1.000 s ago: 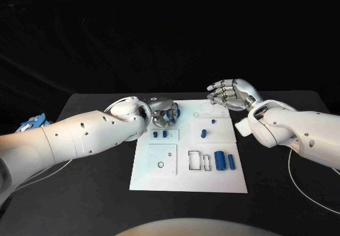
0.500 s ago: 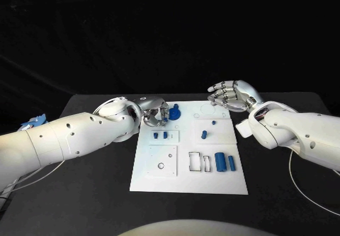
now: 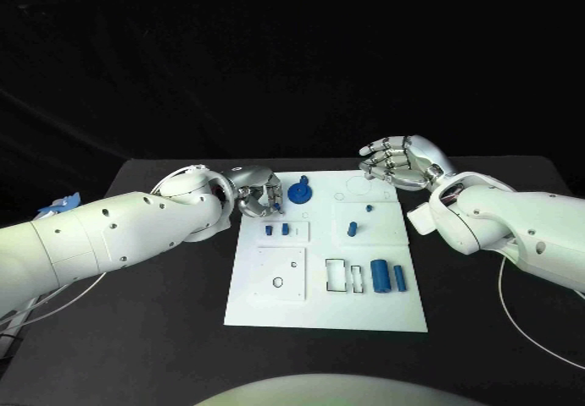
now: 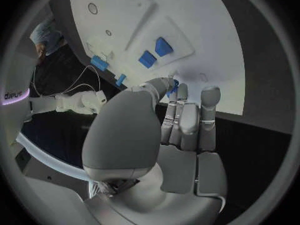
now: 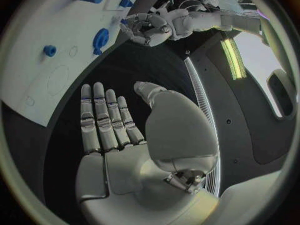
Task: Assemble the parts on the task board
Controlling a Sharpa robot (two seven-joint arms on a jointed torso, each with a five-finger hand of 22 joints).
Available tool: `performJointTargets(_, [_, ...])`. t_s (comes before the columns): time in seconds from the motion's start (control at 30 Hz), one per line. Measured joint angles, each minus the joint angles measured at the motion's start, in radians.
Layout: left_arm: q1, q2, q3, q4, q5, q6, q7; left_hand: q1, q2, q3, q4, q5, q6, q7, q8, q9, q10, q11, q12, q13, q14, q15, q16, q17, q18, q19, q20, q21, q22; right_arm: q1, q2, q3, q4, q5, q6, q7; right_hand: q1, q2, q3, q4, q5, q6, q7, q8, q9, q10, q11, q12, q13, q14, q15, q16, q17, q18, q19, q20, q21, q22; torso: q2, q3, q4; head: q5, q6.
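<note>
- The left hand (image 3: 259, 196) hovers at the far left corner of the white task board (image 3: 325, 315). Its fingers are curled in together over the board's edge. In the left wrist view a small blue part (image 4: 173, 87) sits pinched between the thumb and the fingertips (image 4: 180, 92).
- Just beside that hand, on the board's far strip, lies a round blue disc with a short tab (image 3: 300, 193), apart from the fingers.
- Nearer the robot, a raised white tile holds two small blue blocks (image 3: 276, 228) side by side.
- Below it, a larger square tile (image 3: 279, 273) shows a small hole and a larger round one.
- In the board's middle, one oblong blue peg (image 3: 351, 227) lies on its own tile, with a tiny blue stud (image 3: 367, 207) just beyond it.
- Toward the near right stand two rectangular outlines (image 3: 342, 277), and beside them a thick blue cylinder (image 3: 379, 275) and a thinner blue bar (image 3: 399, 277), parallel and close together.
- The right hand (image 3: 400, 162) is raised past the board's far right corner, well apart from the parts. Its fingers are apart, lightly bent, and it holds nothing; the right wrist view shows the palm open.
</note>
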Motion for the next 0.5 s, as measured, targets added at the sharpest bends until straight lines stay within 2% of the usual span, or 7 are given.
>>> performJointTargets(0.5, [-0.003, 0.001, 0.000, 0.001, 0.032, 0.018, 0.005, 0.000, 0.000, -0.003, -0.003, 0.000, 0.000, 0.000, 0.000, 0.000, 0.005, 0.002, -0.004, 0.000, 0.000, 0.000, 0.000, -0.001, 0.000, 0.000, 0.000, 0.000, 0.000, 0.000, 0.000, 0.000, 0.000, 0.000, 0.000, 0.000, 0.000, 0.000, 0.000, 0.000, 0.000, 0.000, 0.000, 0.000, 0.000, 0.000, 0.000, 0.000, 0.000, 0.000, 0.000, 0.000, 0.000, 0.000, 0.000, 0.000, 0.000, 0.000, -0.001, 0.0007, -0.0006, 0.000, -0.002])
